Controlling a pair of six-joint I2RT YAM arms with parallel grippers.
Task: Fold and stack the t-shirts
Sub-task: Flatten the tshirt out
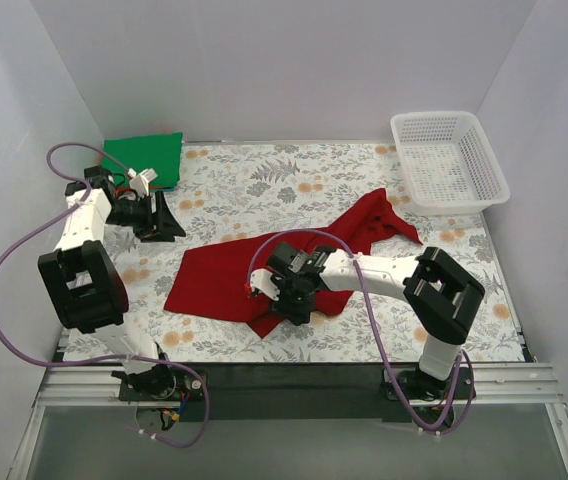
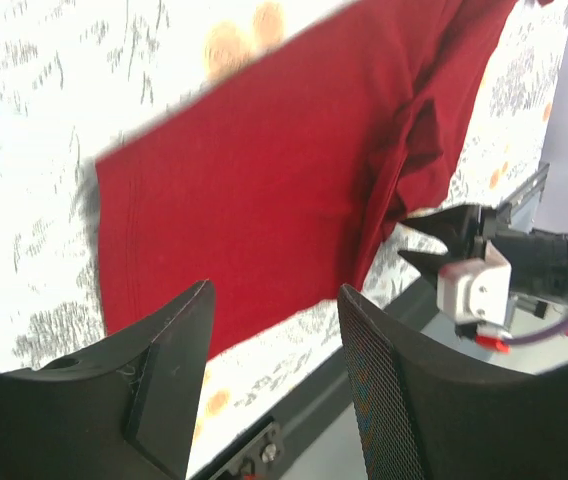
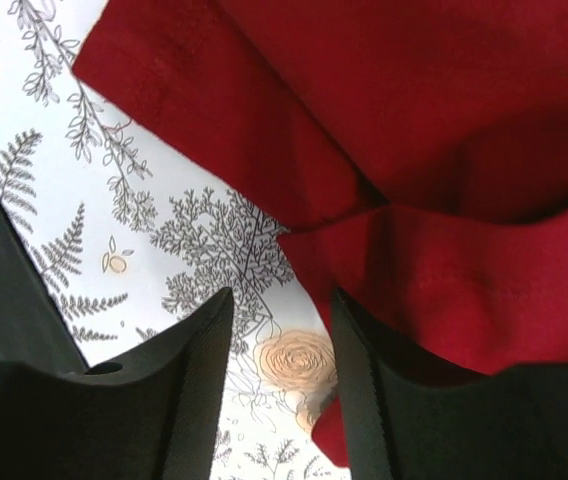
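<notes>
Dark red t-shirt (image 1: pixel 234 275), soft cloth, one item. It lies unfolded and loosely spread in the middle of the table (image 1: pixel 264 180), with its body toward the left and a rumpled part trailing to the far right, toward the white basket (image 1: pixel 449 160) but not reaching it. Green t-shirt (image 1: pixel 146 157), one item, folded flat at the far left corner, well apart from the red one. Orange item: not in view. Handling, by judgement: light and limp, with no stiffness of its own. It will sag and crease from any single hold, may drag a little on the patterned table covering, and is not fragile. It is best pinched at a hem or corner, with two holds along one edge so the lifted part hangs straight. Right gripper (image 1: pixel 276 292): over the near edge of the red shirt, jaws apart and empty. Its wrist view shows an overlapped flap edge just beside one finger, which looks the likeliest place to take hold. Left gripper (image 1: pixel 164 222): between the two shirts, nearer the green one and off the cloth, jaws apart with nothing between them. The straight left hem ahead of it would suit a second hold.
</notes>
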